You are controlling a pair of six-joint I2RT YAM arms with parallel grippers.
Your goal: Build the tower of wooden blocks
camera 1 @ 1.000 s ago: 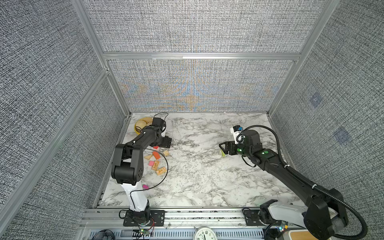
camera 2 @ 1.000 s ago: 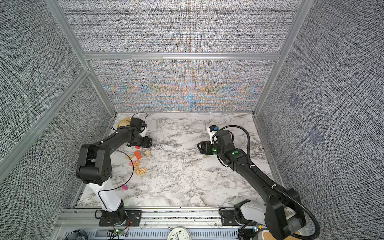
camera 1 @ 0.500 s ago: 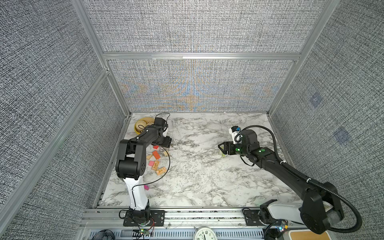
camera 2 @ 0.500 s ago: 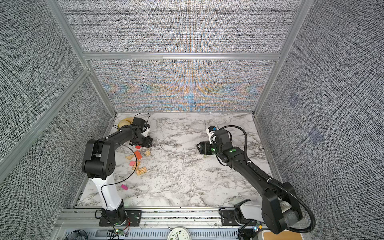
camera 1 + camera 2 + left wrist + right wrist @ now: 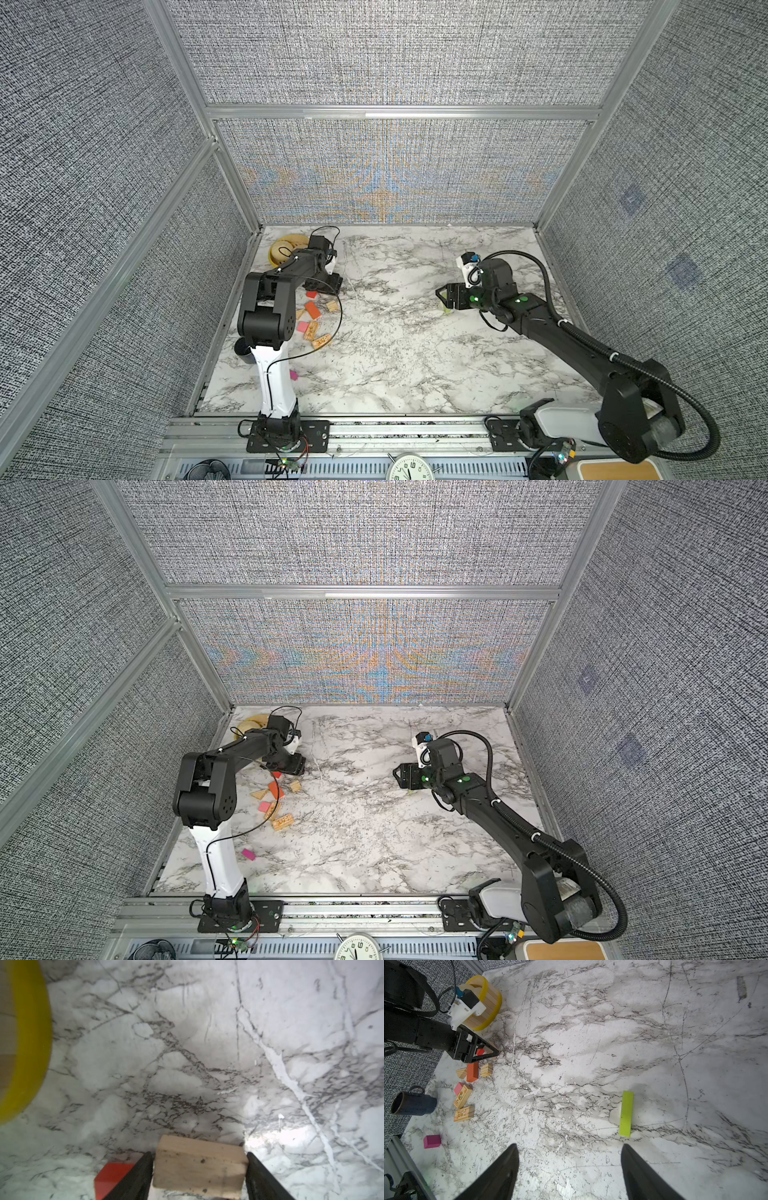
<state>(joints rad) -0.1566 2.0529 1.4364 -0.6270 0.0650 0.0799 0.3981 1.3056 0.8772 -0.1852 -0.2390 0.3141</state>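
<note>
Left end effector (image 5: 198,1154): its dark fingers (image 5: 141,1174) stand partly closed against two opposite sides of a tan wood block (image 5: 199,1169). The left wrist view does not show whether that block is clear of the worktop (image 5: 395,353). This grip sits near the worktop's left edge, towards the far left corner and just beside the yellow steamer (image 5: 284,249) that occupies that corner. A red block (image 5: 112,1178) lies just beside one finger. The remaining loose blocks are grouped along the left edge, each resting on the worktop: an orange bar (image 5: 472,1072) between a tan wedge (image 5: 461,1073) and a tan cube (image 5: 486,1069); a pink block (image 5: 458,1087) touching a first printed bar (image 5: 463,1096); and a second printed bar (image 5: 464,1113) just beside that. A magenta cube (image 5: 432,1141) lies apart from the group, closer to the near left corner. A dark mug (image 5: 413,1103) stands upright at the left edge. Right end effector (image 5: 569,1146): jaws wide apart, nothing between them, positioned over the right half of the worktop. A lime-green bar (image 5: 626,1113) lies flat on the worktop just ahead of one of its fingers, well apart from the other blocks.
</note>
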